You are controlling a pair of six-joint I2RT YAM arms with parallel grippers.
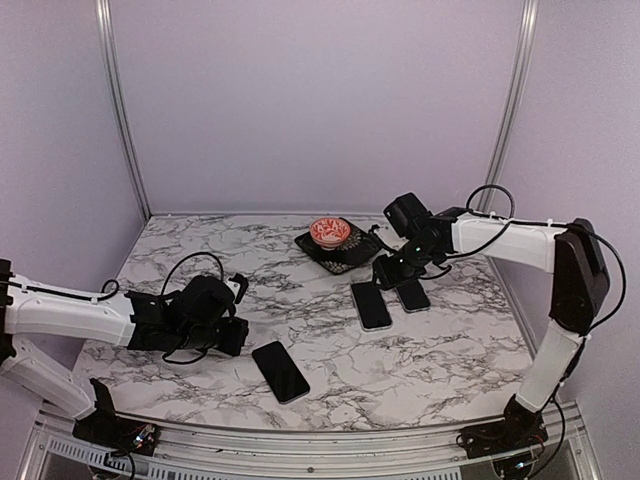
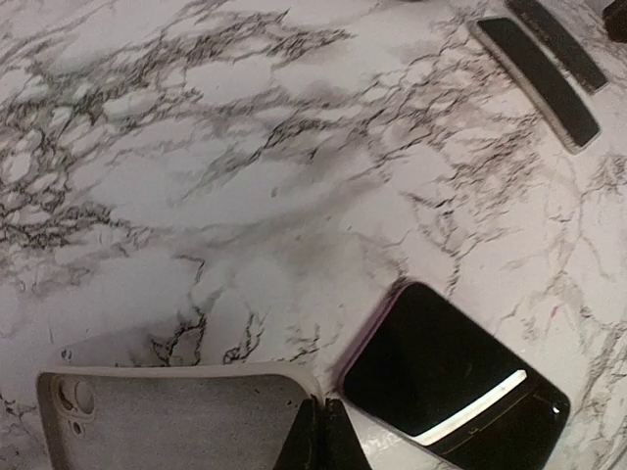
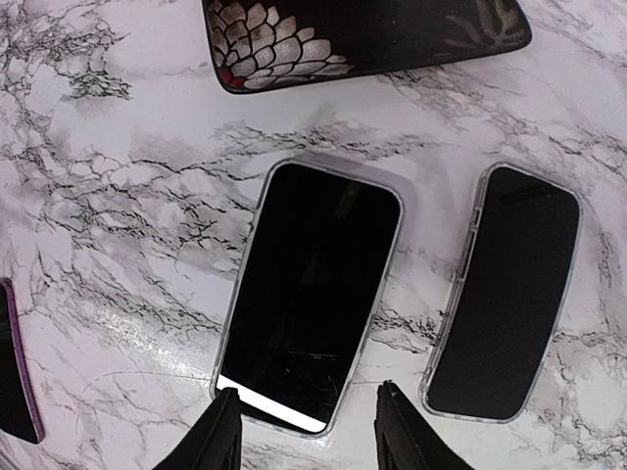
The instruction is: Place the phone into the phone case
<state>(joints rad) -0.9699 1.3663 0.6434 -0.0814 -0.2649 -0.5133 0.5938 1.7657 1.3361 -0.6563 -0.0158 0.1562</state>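
Note:
A black phone with a purple edge (image 2: 451,382) (image 1: 280,371) lies face up on the marble table. Just left of it lies a pale grey phone case (image 2: 176,421), hollow side up with its camera cut-out at the far left. My left gripper (image 2: 328,436) (image 1: 238,335) is shut on the rim at the case's right corner. In the top view the left arm hides the case. My right gripper (image 3: 309,431) (image 1: 385,272) hangs open above the near end of a black phone in a clear case (image 3: 313,294) (image 1: 371,305), with nothing between its fingers.
A second black slab with a clear rim (image 3: 505,294) (image 1: 413,295) lies right of the clear-cased phone. Behind them sits a dark patterned plate (image 3: 294,49) (image 1: 345,258) holding a small red bowl (image 1: 330,232). Walls close the table's back and sides.

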